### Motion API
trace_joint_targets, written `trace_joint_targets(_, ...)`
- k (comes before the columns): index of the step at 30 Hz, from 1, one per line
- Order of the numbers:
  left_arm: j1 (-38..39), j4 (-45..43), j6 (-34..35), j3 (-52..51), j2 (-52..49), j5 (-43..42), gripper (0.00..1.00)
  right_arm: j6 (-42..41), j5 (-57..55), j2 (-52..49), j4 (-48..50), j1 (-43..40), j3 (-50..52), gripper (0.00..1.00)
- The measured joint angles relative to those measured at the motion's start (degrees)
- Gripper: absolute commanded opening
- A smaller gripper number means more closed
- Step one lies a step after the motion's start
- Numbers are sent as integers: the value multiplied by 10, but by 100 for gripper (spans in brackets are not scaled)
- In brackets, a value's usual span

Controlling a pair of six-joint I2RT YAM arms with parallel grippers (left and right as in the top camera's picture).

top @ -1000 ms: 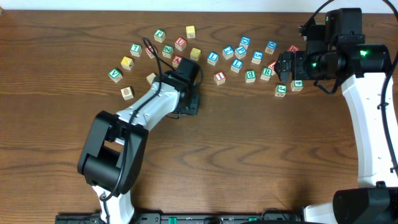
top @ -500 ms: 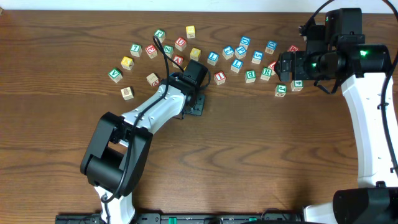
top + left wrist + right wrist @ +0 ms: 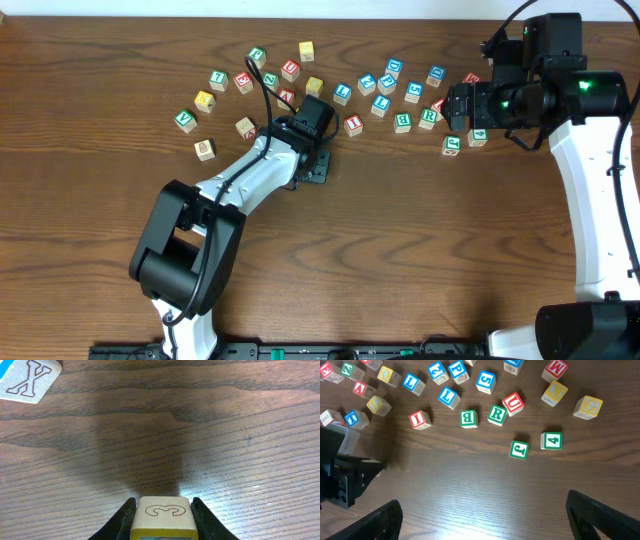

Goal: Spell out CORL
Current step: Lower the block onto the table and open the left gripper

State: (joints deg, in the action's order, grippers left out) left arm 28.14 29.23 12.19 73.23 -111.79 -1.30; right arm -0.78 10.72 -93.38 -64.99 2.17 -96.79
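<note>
Your left gripper [image 3: 316, 168] is pinching a small wooden cube [image 3: 161, 514] between its two fingers, near the middle of the desk [image 3: 420, 250], just below the scattered blocks. In the left wrist view the cube's pale face shows an outlined figure like a 3, with a blue side under it. I cannot tell which letter it carries. It hangs above bare wood, with its shadow ahead of it.

Your right gripper [image 3: 482, 500] is spread wide and holds nothing. It hovers over the right-hand cluster, where the green R cube [image 3: 496, 414] sits just beside a green B cube [image 3: 468, 418]. A blue L cube [image 3: 448, 396] lies up and to the left of them.

These cubes are probably light, rigid and smooth-faced. Take each one on two opposite flat sides, squarely and centred. A corner grip could let it twist or slip.

Compared with one second ago, your left arm has swung slightly right, uncovering a pale cube [image 3: 244, 127] it had partly hidden. Since half a second ago that arm has moved only a little. The right arm has stayed put throughout.
</note>
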Motion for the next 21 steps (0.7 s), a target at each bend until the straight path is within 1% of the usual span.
trace_joint_targets(8, 0, -10, 0, 0, -25, 1, 29, 0, 0, 0, 0, 0, 0, 99)
trace_joint_targets(9, 0, -10, 0, 0, -25, 1, 31, 0, 0, 0, 0, 0, 0, 99)
trace_joint_targets(10, 0, -10, 0, 0, -25, 2, 36, 0, 0, 0, 0, 0, 0, 99)
trace_joint_targets(12, 0, -10, 0, 0, -25, 2, 41, 0, 0, 0, 0, 0, 0, 99)
trace_joint_targets(13, 0, -10, 0, 0, -25, 2, 45, 0, 0, 0, 0, 0, 0, 99)
trace_joint_targets(14, 0, -10, 3, 0, -25, 2, 47, 0, 0, 0, 0, 0, 0, 99)
trace_joint_targets(16, 0, -10, 2, 0, -25, 2, 48, 0, 0, 0, 0, 0, 0, 99)
trace_joint_targets(21, 0, -9, 2, 0, -25, 2, 48, 0, 0, 0, 0, 0, 0, 99)
